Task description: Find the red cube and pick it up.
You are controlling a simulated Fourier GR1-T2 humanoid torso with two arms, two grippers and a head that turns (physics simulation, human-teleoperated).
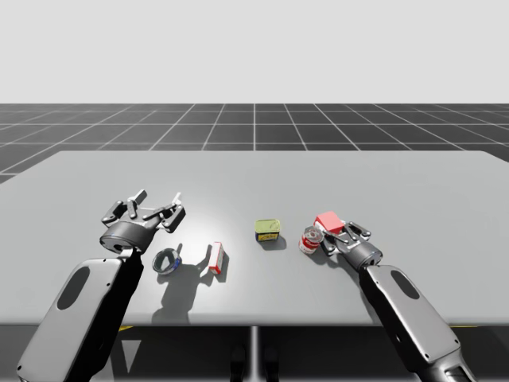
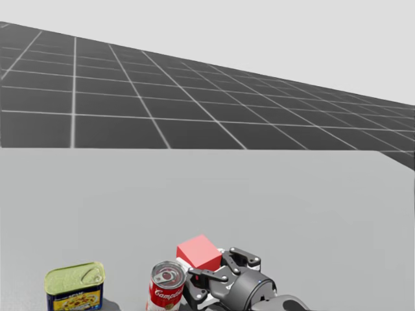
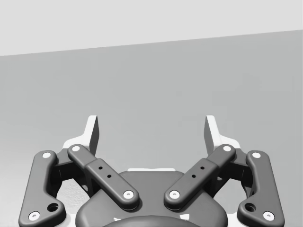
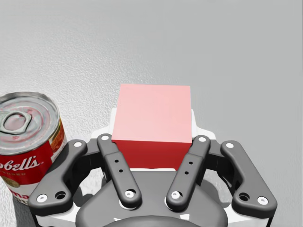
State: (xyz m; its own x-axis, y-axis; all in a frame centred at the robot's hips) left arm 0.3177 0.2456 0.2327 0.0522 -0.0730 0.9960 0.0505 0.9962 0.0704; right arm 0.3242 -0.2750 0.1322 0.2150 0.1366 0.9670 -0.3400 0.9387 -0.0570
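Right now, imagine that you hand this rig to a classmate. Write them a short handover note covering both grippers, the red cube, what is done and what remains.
Left gripper: open, nothing between its fingers.
Right gripper: shut on the red cube, one finger on each side.
A red-and-white can stands upright close beside the right gripper.
Done: cube found and gripped.
Left: raise it, probably straight up to miss the can. I cannot tell whether it is off the table yet.
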